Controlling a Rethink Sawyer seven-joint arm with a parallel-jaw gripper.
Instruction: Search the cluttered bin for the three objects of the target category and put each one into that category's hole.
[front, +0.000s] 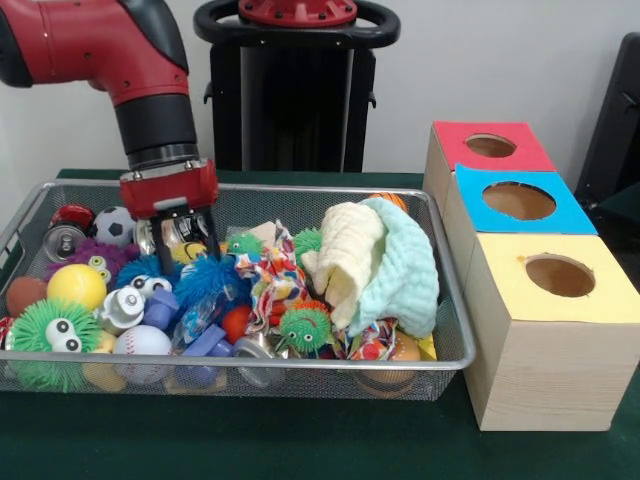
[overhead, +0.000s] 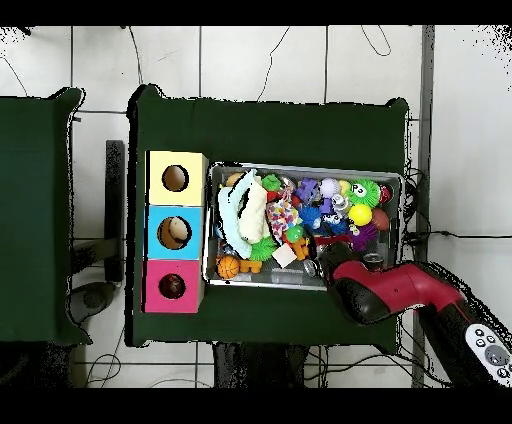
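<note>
My gripper hangs inside the wire mesh bin at its back left. Its fingers are open, straddling a shiny metal can and a yellow toy. Around it lie a soccer ball, a blue spiky ball, a purple spiky ball, a yellow ball and a baseball. To the right stands the wooden box with a red hole, a blue hole and a yellow hole. In the overhead view the arm hides the gripper over the bin.
Cream and mint towels are piled at the bin's right side, covering toys. Green spiky balls, a basketball and metal cans fill the rest. Something pale shows inside the blue hole. Green cloth covers the table.
</note>
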